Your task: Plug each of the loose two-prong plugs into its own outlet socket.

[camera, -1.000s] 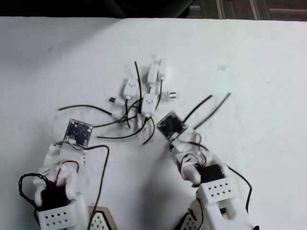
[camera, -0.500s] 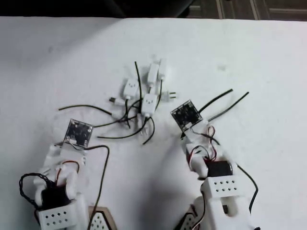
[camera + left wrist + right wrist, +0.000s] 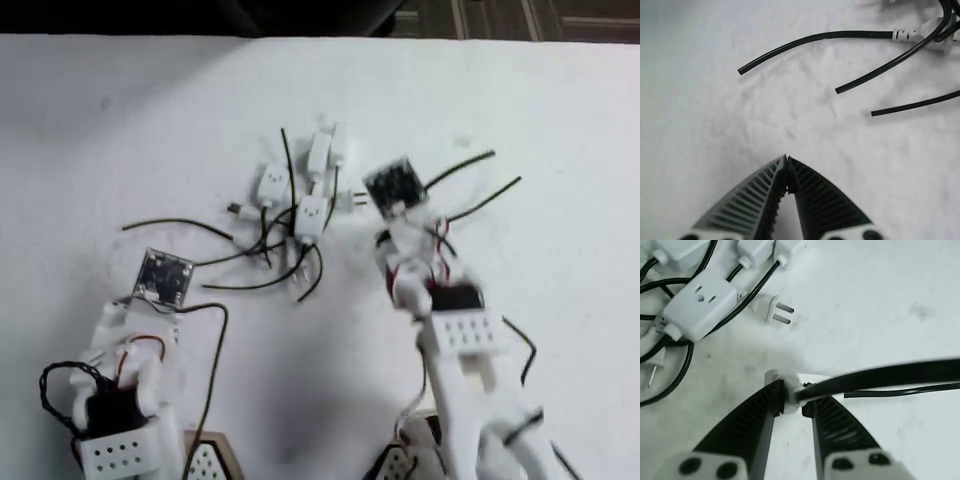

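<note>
Two hands, two states: the right hand [image 3: 792, 396] is clamped on a white plug [image 3: 775, 378], whose black cord [image 3: 880, 376] trails out sideways between its fingers, while the left hand [image 3: 786, 167] has its fingers pressed together on nothing. The held plug hangs near another outlet socket [image 3: 699, 302] but apart from it, with bare desk [image 3: 880, 290] between them. A second plug [image 3: 771, 308] lies just beside that socket on the side toward the held one, its two prongs bare and pointing away from the socket. The left hand sits well apart from the socket, low over the desk, with a few loose cord ends [image 3: 790, 50] lying between it and the socket. As I read it, the step in hand is the carry: one plug is grasped and already seated in its own socket. Its prongs are hidden inside that socket. The next move calls for carrying the joined plug and socket away from the pile, toward the far side of the desk. The socket moves along with the plug, so the idle left hand need not brace it
</note>
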Available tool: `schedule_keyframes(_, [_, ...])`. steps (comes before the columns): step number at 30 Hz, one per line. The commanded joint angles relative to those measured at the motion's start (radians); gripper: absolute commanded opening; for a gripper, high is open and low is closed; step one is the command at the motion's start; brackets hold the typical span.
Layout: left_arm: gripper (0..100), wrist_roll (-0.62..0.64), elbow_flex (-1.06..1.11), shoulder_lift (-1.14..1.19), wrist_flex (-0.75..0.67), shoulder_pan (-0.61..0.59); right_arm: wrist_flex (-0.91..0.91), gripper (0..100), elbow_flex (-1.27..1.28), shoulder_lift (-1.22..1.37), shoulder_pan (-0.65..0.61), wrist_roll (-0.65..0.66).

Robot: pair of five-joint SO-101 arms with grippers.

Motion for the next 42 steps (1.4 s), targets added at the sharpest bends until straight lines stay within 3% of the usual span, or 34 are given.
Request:
schedule_keyframes(1, [2, -0.011, -0.003, -0.007, -0.025, -0.007, -0.025, 1.7, -0.244, 0.206, 0.012, -0.038])
schedule_keyframes(18, [2, -0.012, -0.002, -0.007, -0.021, -0.007, -0.016, 2.4, -1.206, 1.106, 0.073, -0.034])
schedule_keyframes(21, [2, -0.012, -0.002, -0.007, -0.021, -0.007, 0.051, 10.8, -1.29, 1.185, 0.085, -0.04])
schedule_keyframes(26, [2, -0.012, -0.002, -0.007, -0.021, -0.005, 0.239, 31.0, -1.366, 1.155, 0.082, -0.089])
schedule_keyframes(42, [2, -0.012, -0.002, -0.007, -0.02, -0.005, 0.816, 22.9, -1.393, 0.766, -0.101, -0.098])
